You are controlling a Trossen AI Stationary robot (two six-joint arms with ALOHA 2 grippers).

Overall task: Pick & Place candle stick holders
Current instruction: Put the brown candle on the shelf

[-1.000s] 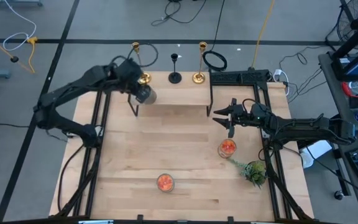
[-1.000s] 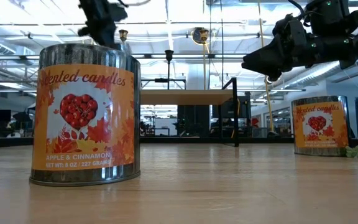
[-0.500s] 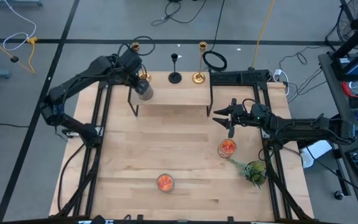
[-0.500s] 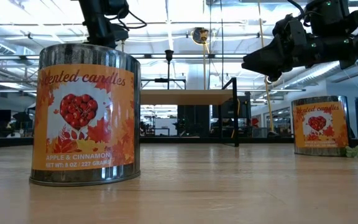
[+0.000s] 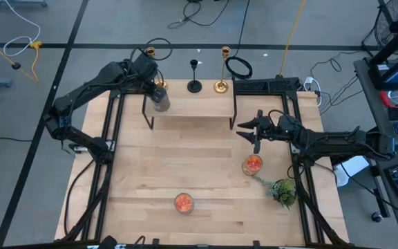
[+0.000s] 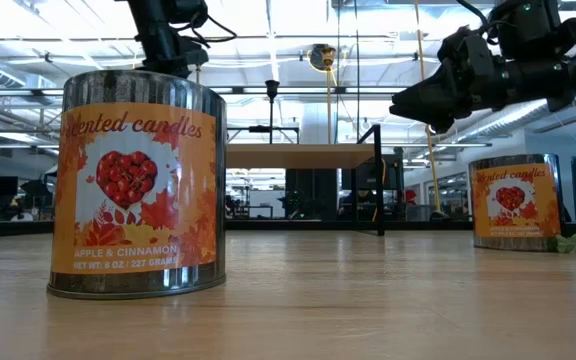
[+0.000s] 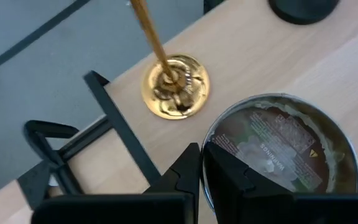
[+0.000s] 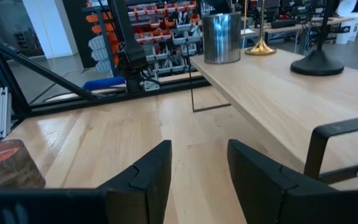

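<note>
Left gripper [image 5: 159, 99] at the shelf's far-left corner

Fingers nearly closed, seemingly pinching a tin's [image 7: 283, 146] rim beside a gold holder [image 7: 174, 86]; right gripper [image 5: 249, 128] hovers parted mid-tabletop.

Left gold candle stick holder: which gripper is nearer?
Left. The left gripper sits on the raised shelf right beside the left gold candle stick holder; the right gripper hovers apart, over the lower table.

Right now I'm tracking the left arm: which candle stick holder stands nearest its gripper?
The left gold candle stick holder, right beside the left gripper; the black one and other gold one stand farther right.
</note>
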